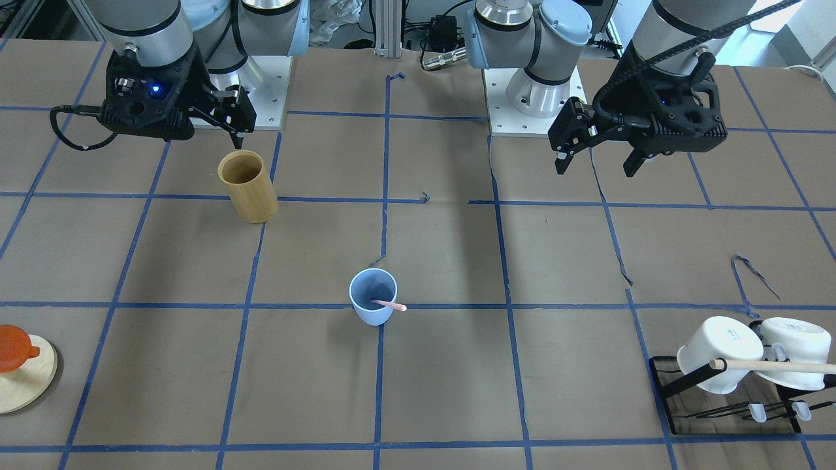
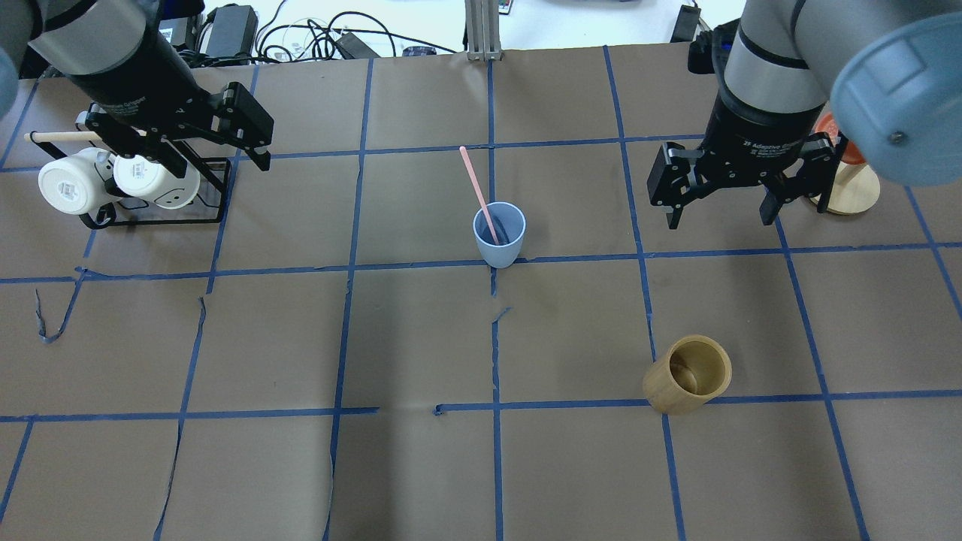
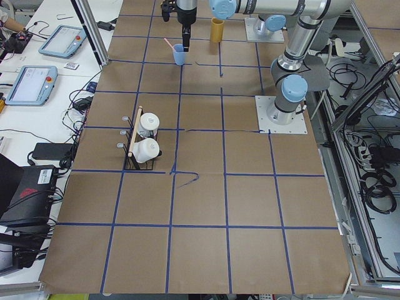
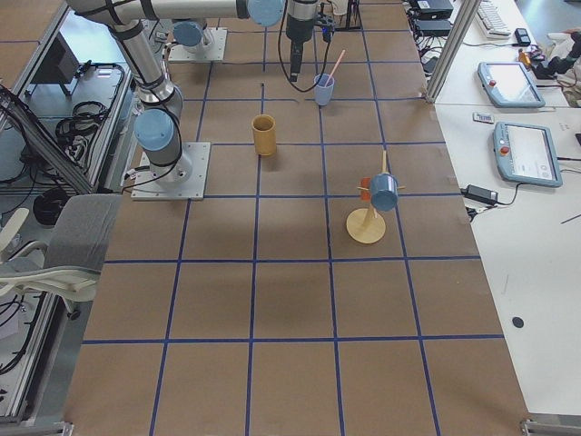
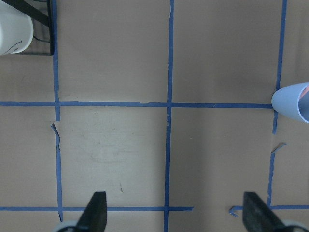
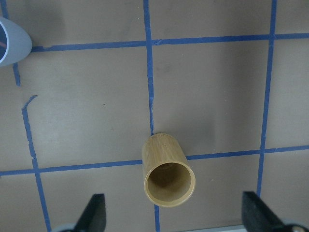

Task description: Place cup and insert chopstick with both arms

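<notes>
The blue cup (image 2: 499, 234) stands upright near the centre of the paper-covered table (image 2: 421, 338), on a crossing of the blue tape lines. The pink chopstick (image 2: 478, 188) rests inside it, with its lower end in the cup and its upper part leaning over the rim toward the side away from the robot. Judged from this layout, both parts of the task appear complete. The left gripper (image 1: 595, 162) hangs above the table, well apart from the cup, with its jaws spread wide and nothing between them. The right gripper (image 2: 719, 216) is likewise raised, spread wide and empty; its wrist view looks down on the bamboo cup (image 2: 688, 374), which stands by itself nearer the robot. A rack of white mugs (image 2: 113, 180) sits at the left arm's far side, and a wooden stand (image 1: 23, 375) with an orange cup sits at the right arm's far side. The blue cup looks like light, rigid plastic with a smooth wall, so it may slide or tip easily; if it must be moved, grasp it across the wall below the rim. The chopstick appears thin, stiff and light. Take hold of it on the exposed upper part and lift along its axis, since sideways force could lever the cup over.
</notes>
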Robot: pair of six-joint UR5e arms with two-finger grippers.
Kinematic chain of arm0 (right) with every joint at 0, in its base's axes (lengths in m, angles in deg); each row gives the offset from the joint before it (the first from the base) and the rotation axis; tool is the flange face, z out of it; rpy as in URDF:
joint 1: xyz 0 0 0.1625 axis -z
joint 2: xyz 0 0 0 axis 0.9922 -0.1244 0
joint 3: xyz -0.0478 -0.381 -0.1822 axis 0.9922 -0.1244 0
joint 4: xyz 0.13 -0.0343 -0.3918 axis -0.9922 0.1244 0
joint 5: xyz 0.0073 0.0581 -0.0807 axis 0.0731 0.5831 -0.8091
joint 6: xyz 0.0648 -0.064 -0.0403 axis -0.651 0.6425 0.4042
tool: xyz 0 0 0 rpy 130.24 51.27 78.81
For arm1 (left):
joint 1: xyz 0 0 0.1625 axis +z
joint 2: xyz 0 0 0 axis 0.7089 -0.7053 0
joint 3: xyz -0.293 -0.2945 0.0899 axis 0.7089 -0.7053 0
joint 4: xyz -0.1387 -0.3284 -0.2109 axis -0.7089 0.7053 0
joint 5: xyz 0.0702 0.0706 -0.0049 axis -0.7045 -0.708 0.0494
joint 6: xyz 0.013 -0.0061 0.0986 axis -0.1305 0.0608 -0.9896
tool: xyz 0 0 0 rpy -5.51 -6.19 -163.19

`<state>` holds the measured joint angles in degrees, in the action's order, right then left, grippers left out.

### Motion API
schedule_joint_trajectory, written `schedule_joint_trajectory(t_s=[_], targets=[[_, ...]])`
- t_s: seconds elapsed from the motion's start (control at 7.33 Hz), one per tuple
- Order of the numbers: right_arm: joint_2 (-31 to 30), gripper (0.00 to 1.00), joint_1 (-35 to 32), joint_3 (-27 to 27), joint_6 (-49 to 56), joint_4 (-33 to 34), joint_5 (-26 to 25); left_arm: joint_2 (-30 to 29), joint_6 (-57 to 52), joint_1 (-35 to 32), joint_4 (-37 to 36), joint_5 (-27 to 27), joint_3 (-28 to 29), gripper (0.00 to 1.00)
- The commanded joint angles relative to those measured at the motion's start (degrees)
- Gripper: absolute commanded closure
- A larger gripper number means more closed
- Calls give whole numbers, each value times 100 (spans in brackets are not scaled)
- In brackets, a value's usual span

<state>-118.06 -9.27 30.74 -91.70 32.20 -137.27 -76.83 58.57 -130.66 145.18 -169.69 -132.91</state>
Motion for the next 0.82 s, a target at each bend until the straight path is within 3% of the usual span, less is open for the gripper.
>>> schedule_joint_trajectory(t_s=[0.0,0.68], targets=[[-5,0,28,7,-34,-18,21,1,0,0,-1,2,-7,0],[-5,0,45,7,-121,-115,4,1,0,-9,-1,2,-7,0]])
